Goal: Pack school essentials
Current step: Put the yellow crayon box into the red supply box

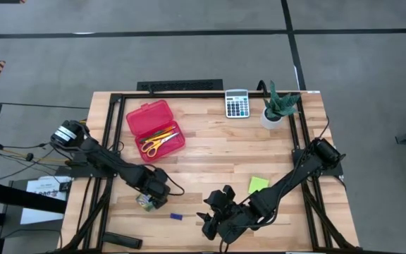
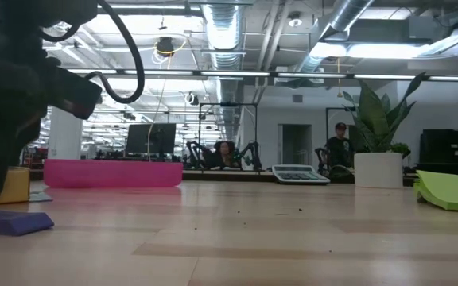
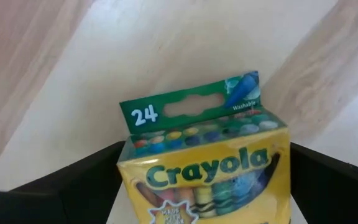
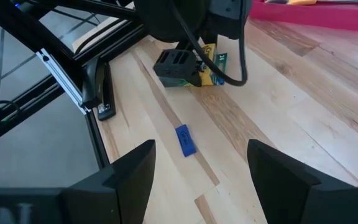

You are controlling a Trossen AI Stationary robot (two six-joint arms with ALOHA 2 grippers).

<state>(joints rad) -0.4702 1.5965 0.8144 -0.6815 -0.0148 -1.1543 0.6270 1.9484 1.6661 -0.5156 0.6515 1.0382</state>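
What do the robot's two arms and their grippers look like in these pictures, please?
Both arms are dark, nearly black, built of chunky jointed segments, with black cables looping along them. The left arm has a round silver-and-black base joint at the table's edge; the right arm has a blocky black base. The left gripper and right gripper each have two flat, matte black, wedge-shaped fingers. Pale markings show on the right gripper.

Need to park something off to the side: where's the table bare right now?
Bare wood runs between the red case and the plant pot, below the calculator. The near edge is crowded: crayon box, blue eraser, sticky-note pad, both arms.
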